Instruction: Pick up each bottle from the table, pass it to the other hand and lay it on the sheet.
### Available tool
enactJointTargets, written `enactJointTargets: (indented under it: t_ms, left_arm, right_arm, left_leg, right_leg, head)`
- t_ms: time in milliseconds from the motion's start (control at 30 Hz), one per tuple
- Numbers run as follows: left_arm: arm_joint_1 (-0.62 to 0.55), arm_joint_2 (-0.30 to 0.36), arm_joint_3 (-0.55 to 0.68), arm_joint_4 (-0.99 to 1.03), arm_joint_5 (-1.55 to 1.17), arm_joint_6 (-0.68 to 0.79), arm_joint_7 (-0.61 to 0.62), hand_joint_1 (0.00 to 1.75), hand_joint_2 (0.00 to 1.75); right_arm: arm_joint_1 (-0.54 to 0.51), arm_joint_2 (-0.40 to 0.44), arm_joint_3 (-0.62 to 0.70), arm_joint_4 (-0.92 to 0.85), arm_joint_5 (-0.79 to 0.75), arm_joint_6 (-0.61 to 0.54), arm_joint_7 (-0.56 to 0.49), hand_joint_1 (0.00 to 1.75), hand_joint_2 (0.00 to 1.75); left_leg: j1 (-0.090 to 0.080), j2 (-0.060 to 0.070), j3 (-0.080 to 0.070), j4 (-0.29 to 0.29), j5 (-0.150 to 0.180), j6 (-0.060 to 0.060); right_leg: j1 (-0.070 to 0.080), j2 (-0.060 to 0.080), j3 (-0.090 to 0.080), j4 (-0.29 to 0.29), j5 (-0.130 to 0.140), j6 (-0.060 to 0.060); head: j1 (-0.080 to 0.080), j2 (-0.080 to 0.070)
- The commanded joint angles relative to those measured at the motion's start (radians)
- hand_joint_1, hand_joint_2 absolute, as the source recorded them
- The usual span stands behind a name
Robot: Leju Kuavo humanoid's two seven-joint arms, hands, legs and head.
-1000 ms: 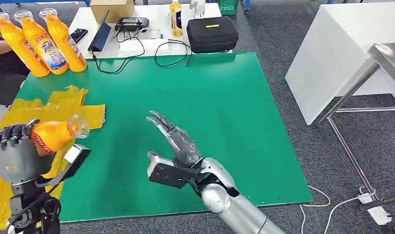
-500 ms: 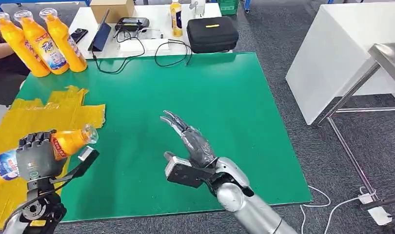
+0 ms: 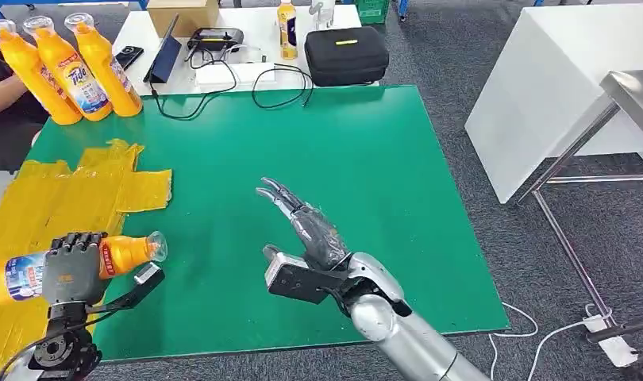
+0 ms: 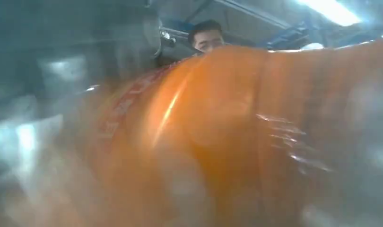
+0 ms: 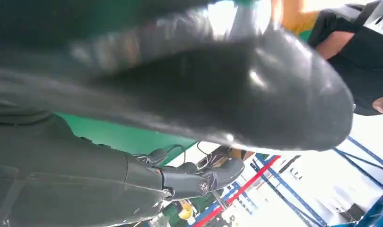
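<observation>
1. The left hand (image 3: 69,268) grips an orange bottle (image 3: 80,263) around its middle; since a second ago it has lowered and the bottle has tipped to lie level, cap toward three o'clock, over the yellow sheet (image 3: 72,194).
2. The right hand (image 3: 306,226) hovers empty, fingers spread toward eleven o'clock, having shifted slightly rightward.
3. Three bottles (image 3: 68,70) stand at ten o'clock.

The held bottle (image 3: 80,262) is orange with a red band, a blue-and-white label and a clear cap. Three far-left bottles (image 3: 68,67) match it, orange with blue-and-white labels. The sheet (image 3: 56,202) is yellow, the table mat (image 3: 342,159) plain green. The case (image 3: 346,54) is black with a yellow strip. The floor (image 3: 493,55) is speckled grey.
</observation>
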Motion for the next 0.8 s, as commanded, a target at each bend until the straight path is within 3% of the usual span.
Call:
enactJointTargets:
  t_ms: [33, 167, 200, 233, 667, 800]
  left_arm:
    - [-0.047, 0.024, -0.037, 0.131, -0.004, -0.002, 0.049, 1.75, 1.75]
    - [-0.083, 0.038, -0.069, 0.19, -0.004, -0.002, 0.058, 1.75, 1.75]
    - [-0.087, 0.027, -0.055, 0.201, -0.004, -0.002, 0.045, 1.62, 1.75]
    - [-0.1, 0.014, -0.016, 0.231, -0.004, -0.002, 0.0, 0.0, 0.0]
    - [-0.131, 0.016, -0.058, 0.263, -0.004, -0.002, 0.045, 0.0, 0.0]
    - [-0.101, 0.04, -0.114, 0.129, -0.004, -0.002, 0.102, 0.0, 0.0]
  right_arm:
    - [-0.039, -0.027, 0.045, 0.056, -0.004, -0.004, -0.004, 0.0, 0.0]
    - [-0.056, -0.028, 0.044, 0.074, -0.005, -0.004, -0.001, 0.0, 0.0]
    - [-0.057, -0.029, 0.043, 0.075, -0.005, -0.003, -0.001, 0.0, 0.0]
    - [-0.056, -0.031, 0.04, 0.075, -0.005, -0.004, 0.0, 0.0, 0.0]
    - [-0.053, -0.029, 0.028, 0.07, 0.001, -0.009, 0.004, 0.0, 0.0]
    - [-0.059, -0.034, 0.027, 0.073, 0.009, -0.014, 0.014, 0.0, 0.0]
  left_leg:
    - [0.001, 0.0, 0.003, -0.002, 0.0, -0.002]
    - [0.001, -0.001, 0.001, -0.001, 0.0, -0.001]
    - [0.002, -0.001, 0.003, -0.001, 0.0, -0.002]
    - [0.0, -0.001, 0.001, -0.001, 0.0, -0.001]
    - [0.001, -0.001, 0.001, -0.001, 0.0, -0.001]
    - [0.001, -0.002, 0.001, 0.0, 0.0, -0.001]
  right_leg:
    - [0.001, -0.001, 0.004, -0.002, 0.0, -0.001]
    - [0.001, -0.002, 0.002, -0.001, 0.0, -0.001]
    - [0.002, -0.002, 0.004, -0.002, 0.0, -0.001]
    - [0.0, -0.001, 0.001, 0.0, 0.0, 0.0]
    - [0.001, -0.001, 0.002, -0.001, 0.0, -0.001]
    - [0.001, -0.003, 0.002, -0.001, 0.0, -0.001]
  head:
    - [0.0, 0.0]
    - [0.0, 0.0]
    - [0.0, 0.0]
    - [0.0, 0.0]
    - [0.0, 0.0]
    - [0.0, 0.0]
